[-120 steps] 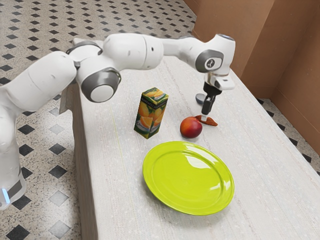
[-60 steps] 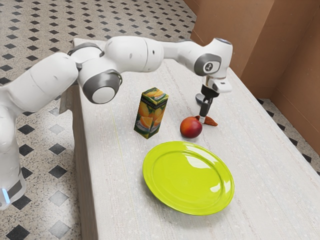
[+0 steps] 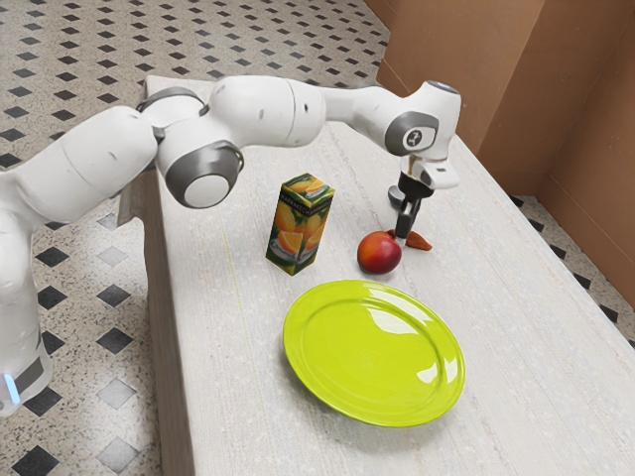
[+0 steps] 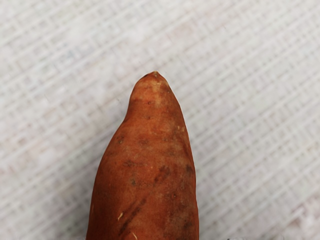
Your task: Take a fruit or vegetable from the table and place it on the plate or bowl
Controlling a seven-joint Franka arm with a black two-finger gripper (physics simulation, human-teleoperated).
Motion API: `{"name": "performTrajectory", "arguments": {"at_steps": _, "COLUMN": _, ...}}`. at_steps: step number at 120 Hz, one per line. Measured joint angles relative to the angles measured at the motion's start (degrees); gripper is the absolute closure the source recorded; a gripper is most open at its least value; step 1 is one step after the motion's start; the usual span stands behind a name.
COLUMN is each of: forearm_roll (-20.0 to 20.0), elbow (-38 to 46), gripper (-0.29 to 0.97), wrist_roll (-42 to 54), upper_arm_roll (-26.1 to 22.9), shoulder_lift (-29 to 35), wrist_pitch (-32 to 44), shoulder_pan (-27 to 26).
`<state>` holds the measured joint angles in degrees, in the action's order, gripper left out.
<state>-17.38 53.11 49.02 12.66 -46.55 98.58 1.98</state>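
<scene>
Poised with pincer at sweet potato on bench, just beside peach. Cannot tell whether spread or pinching.

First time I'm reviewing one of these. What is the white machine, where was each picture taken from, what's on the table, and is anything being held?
The white machine is a jointed robot arm ending in a black gripper. One picture comes from a camera beside the table. The close-up comes from a camera on the arm's hand, looking down. On the pale table are a green plate, a juice carton, a peach and a reddish-brown sweet potato. The gripper is right at the sweet potato, the big thing in the close-up. Whether it is gripped, I cannot tell.
</scene>
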Motion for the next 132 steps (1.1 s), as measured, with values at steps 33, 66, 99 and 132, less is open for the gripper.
{"name": "performTrajectory", "arguments": {"at_steps": 33, "forearm_roll": 0.1, "elbow": 0.0, "gripper": 0.52, "wrist_roll": 0.0, "upper_arm_roll": 0.0, "shoulder_lift": 0.2, "wrist_pitch": 0.3, "shoulder_pan": -0.1}}
{"name": "performTrajectory", "arguments": {"at_steps": 66, "forearm_roll": 0.5, "elbow": -4.4, "gripper": 0.53, "wrist_roll": -0.4, "upper_arm_roll": 0.3, "shoulder_lift": 3.9, "wrist_pitch": -4.2, "shoulder_pan": -0.2}}
{"name": "performTrajectory", "arguments": {"at_steps": 99, "forearm_roll": 2.8, "elbow": -4.6, "gripper": 0.52, "wrist_roll": -3.2, "upper_arm_roll": 0.3, "shoulder_lift": 10.8, "wrist_pitch": -11.1, "shoulder_pan": -3.7}}
{"name": "performTrajectory", "arguments": {"at_steps": 132, "forearm_roll": 3.8, "elbow": -4.2, "gripper": 0.53, "wrist_roll": -7.8, "upper_arm_roll": 0.0, "shoulder_lift": 11.0, "wrist_pitch": -13.1, "shoulder_pan": -11.9}}
